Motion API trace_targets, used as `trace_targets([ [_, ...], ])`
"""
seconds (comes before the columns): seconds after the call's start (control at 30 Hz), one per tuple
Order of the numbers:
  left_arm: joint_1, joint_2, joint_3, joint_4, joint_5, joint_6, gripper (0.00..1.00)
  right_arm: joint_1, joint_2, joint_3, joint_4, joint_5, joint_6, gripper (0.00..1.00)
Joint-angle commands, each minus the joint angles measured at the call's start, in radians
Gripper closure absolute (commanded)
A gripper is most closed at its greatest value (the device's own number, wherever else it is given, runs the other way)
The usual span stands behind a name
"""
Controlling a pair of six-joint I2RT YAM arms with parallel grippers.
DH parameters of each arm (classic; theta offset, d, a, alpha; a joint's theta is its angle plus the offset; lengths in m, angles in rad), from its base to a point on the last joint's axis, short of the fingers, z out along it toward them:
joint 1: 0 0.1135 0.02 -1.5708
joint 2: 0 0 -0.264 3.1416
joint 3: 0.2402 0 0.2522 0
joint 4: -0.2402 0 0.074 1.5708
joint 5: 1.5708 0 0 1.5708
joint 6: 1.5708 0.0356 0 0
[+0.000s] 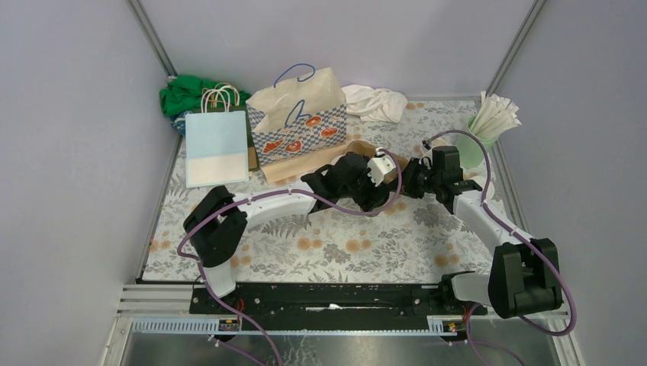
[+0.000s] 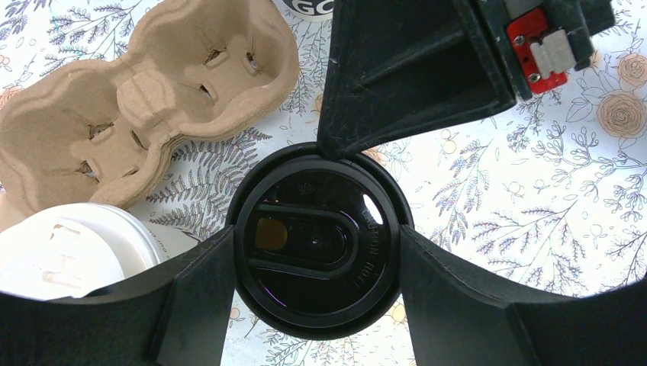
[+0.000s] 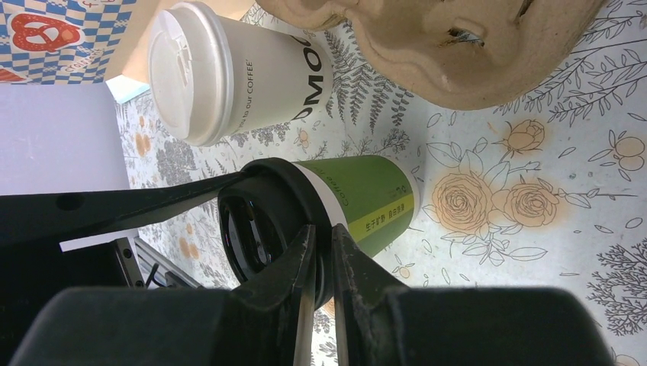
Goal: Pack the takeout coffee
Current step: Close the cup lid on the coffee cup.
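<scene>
The step in hand looks like capping or steadying one coffee before it goes into the carrier. The green cup point(image 3: 366, 202) stands on the floral tabletop point(image 2: 496, 198), at the centre of the left wrist view. The left gripper point(image 2: 317, 263) clasps it from both sides by its glossy, domed black lid point(image 2: 317, 198). The right gripper point(image 3: 320, 244), its fingers drawn almost together, pinches the lid's rim. The next move likely calls for seating the lid squarely, then lifting the cup upright into a round well of the rough, moulded pulp carrier point(image 2: 145, 99) at upper left. A cream cup point(image 3: 229, 72) with a matte white lid waits at the upper left of the right wrist view.
</scene>
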Motion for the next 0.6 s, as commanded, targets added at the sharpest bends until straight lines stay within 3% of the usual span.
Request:
trace_targets([
  [0.0, -0.017, 0.062, -0.068, -0.213, 0.069, -0.028, 0.45, 0.002, 0.080, -0.078, -0.119, 0.081, -0.029, 0.83],
  [0.57, -0.020, 0.064, -0.076, -0.200, 0.076, -0.034, 0.46, -0.008, 0.147, -0.131, -0.116, 0.097, -0.020, 0.82],
])
